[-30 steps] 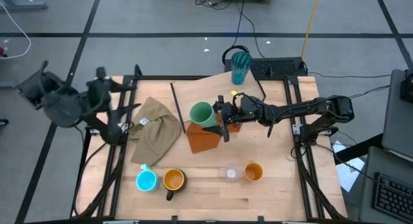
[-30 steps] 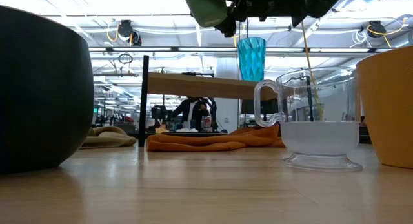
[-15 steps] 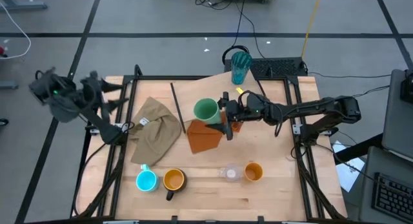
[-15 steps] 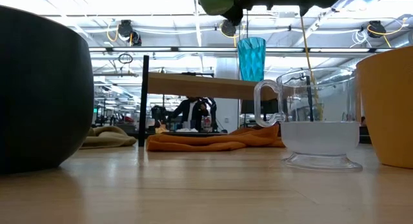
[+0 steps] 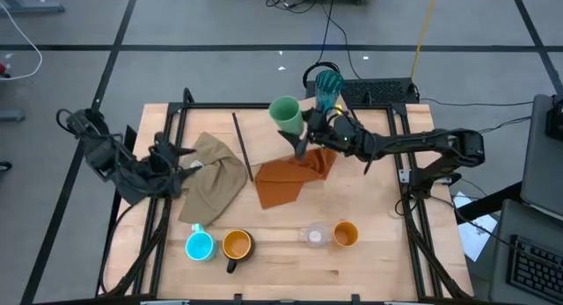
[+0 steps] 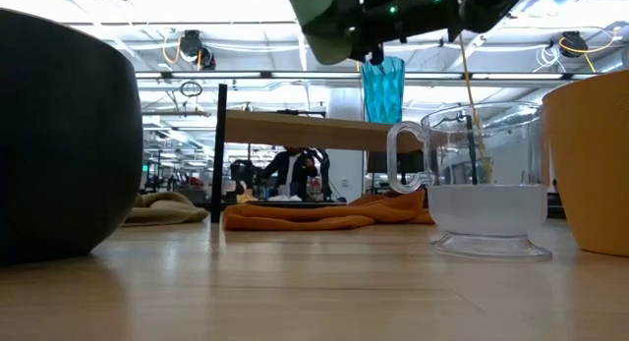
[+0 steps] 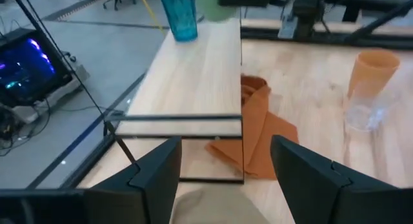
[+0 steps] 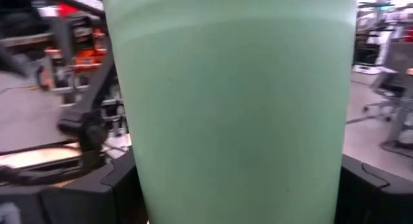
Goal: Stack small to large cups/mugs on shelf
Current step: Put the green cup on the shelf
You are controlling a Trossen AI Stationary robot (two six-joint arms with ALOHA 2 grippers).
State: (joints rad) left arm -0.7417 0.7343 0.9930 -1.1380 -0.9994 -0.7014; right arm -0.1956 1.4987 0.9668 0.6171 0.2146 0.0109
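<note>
Overhead, the right gripper (image 5: 300, 127) pinches the pale green plastic cup (image 5: 284, 112) in the air above the light plywood shelf (image 5: 290, 138), beside the tall teal ribbed tumbler (image 5: 327, 88). Left gripper (image 5: 167, 156) hovers at the table's left edge, fingers spread.

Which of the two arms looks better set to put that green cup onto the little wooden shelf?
The right. Its tool already grips the green plastic cup above the light plywood shelf, beside the tall teal ribbed tumbler. The left tool hovers open and empty at the table's left edge.
</note>
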